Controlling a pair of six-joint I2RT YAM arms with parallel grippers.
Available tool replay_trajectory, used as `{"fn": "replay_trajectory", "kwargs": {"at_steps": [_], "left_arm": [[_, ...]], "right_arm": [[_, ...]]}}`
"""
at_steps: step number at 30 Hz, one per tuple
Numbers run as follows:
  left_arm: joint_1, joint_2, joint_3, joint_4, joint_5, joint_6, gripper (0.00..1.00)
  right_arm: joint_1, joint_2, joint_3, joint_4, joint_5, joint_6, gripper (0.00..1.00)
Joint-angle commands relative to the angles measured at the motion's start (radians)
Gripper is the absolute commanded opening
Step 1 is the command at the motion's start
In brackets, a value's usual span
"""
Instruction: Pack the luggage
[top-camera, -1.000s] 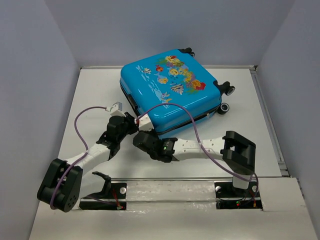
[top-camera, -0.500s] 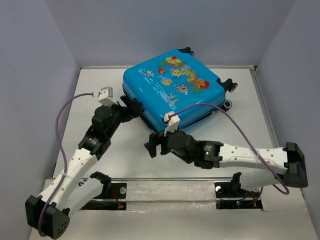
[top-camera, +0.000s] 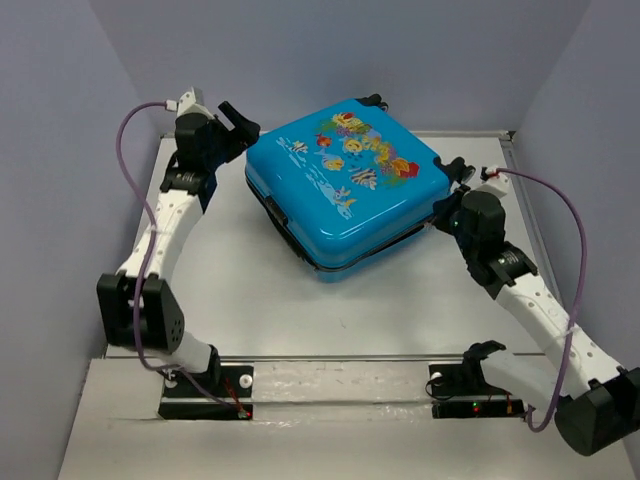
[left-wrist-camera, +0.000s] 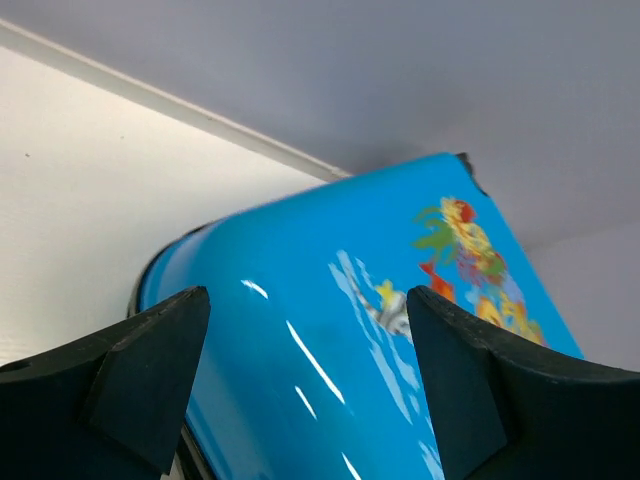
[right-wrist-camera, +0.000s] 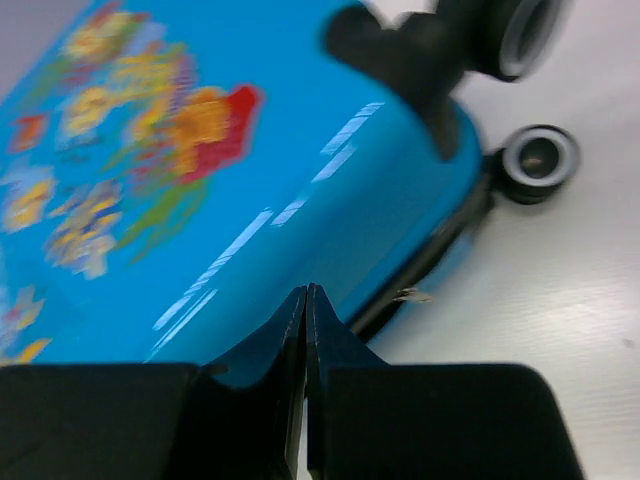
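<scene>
A small bright-blue hard-shell suitcase (top-camera: 345, 190) with cartoon fish printed on its upper face lies flat and closed on the white table (top-camera: 250, 300), toward the far wall, its black-and-white wheels (right-wrist-camera: 540, 160) facing right. The left gripper (top-camera: 240, 125) hovers by its far left corner, fingers spread wide, holding nothing. The right gripper (right-wrist-camera: 305, 295) sits near the wheeled edge, fingers pressed together, empty

luggage (right-wrist-camera: 300, 150) blurred and cropped, top wheel (right-wrist-camera: 525, 35) cut off
</scene>
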Motion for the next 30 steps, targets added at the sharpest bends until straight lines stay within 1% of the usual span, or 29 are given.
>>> {"fn": "replay_trajectory", "kwargs": {"at_steps": [1, 3, 4, 5, 8, 9, 10, 11, 12, 13, 15, 16, 18, 19, 21, 22, 24, 26, 27, 28, 29, 30], "left_arm": [[0.066, 0.212, 0.212, -0.035, 0.141, 0.001, 0.90], [0.076, 0.310, 0.276, -0.053, 0.143, 0.027, 0.90], [0.088, 0.342, 0.344, -0.065, 0.162, 0.035, 0.90], [0.097, 0.413, 0.378, -0.076, 0.190, 0.041, 0.90], [0.119, 0.516, 0.525, -0.124, 0.222, 0.049, 0.90], [0.120, 0.595, 0.572, -0.140, 0.250, 0.062, 0.90], [0.120, 0.638, 0.681, -0.163, 0.261, 0.070, 0.90], [0.120, 0.722, 0.784, -0.235, 0.293, 0.078, 0.90], [0.120, 0.723, 0.785, -0.236, 0.293, 0.078, 0.89], [0.120, 0.801, 0.880, -0.278, 0.307, 0.081, 0.88], [0.120, 0.870, 0.962, -0.303, 0.325, 0.086, 0.87], [0.120, 0.927, 1.026, -0.312, 0.337, 0.087, 0.87], [0.119, 0.974, 1.071, -0.308, 0.369, 0.076, 0.84], [0.117, 1.023, 1.105, -0.288, 0.426, 0.067, 0.83], [0.111, 1.076, 1.143, -0.272, 0.492, 0.037, 0.82], [0.102, 1.126, 1.181, -0.257, 0.562, 0.030, 0.80], [0.088, 1.157, 1.187, -0.237, 0.610, 0.023, 0.79], [0.067, 1.168, 1.141, -0.188, 0.668, 0.021, 0.79], [0.062, 1.156, 1.095, -0.146, 0.702, -0.011, 0.79], [0.057, 1.104, 0.955, -0.096, 0.750, -0.035, 0.79], [0.056, 1.058, 0.862, 0.045, 0.753, -0.068, 0.78], [0.056, 0.933, 0.596, 0.314, 0.735, -0.176, 0.78]], "right_arm": [[-0.145, 0.058, -0.083, -0.009, -0.149, 0.010, 0.07], [-0.154, 0.071, -0.100, 0.003, -0.114, 0.012, 0.07], [-0.154, 0.078, -0.106, 0.004, -0.100, 0.012, 0.07], [-0.163, 0.096, -0.105, 0.012, -0.100, 0.007, 0.07], [-0.195, 0.136, -0.083, 0.032, -0.119, 0.003, 0.07], [-0.195, 0.153, -0.075, 0.038, -0.132, 0.004, 0.07], [-0.210, 0.168, -0.066, 0.044, -0.145, 0.001, 0.07], [-0.223, 0.199, -0.053, 0.058, -0.161, 0.001, 0.07], [-0.223, 0.214, -0.046, 0.063, -0.164, 0.001, 0.07], [-0.232, 0.240, -0.039, 0.066, -0.175, -0.001, 0.07], [-0.232, 0.265, -0.025, 0.072, -0.176, -0.005, 0.07], [-0.241, 0.274, -0.025, 0.073, -0.176, -0.008, 0.07], [-0.241, 0.298, -0.023, 0.086, -0.176, -0.016, 0.07], [-0.250, 0.308, -0.025, 0.090, -0.178, -0.019, 0.07], [-0.250, 0.332, -0.025, 0.121, -0.193, -0.034, 0.07], [-0.250, 0.344, -0.017, 0.130, -0.210, -0.042, 0.07], [-0.250, 0.384, -0.002, 0.145, -0.231, -0.057, 0.07], [-0.250, 0.413, 0.027, 0.167, -0.286, -0.080, 0.07], [-0.250, 0.429, 0.041, 0.173, -0.297, -0.094, 0.07], [-0.250, 0.459, 0.053, 0.181, -0.310, -0.103, 0.07], [-0.250, 0.473, 0.076, 0.198, -0.326, -0.111, 0.07], [-0.250, 0.507, 0.092, 0.196, -0.333, -0.123, 0.07]]}}
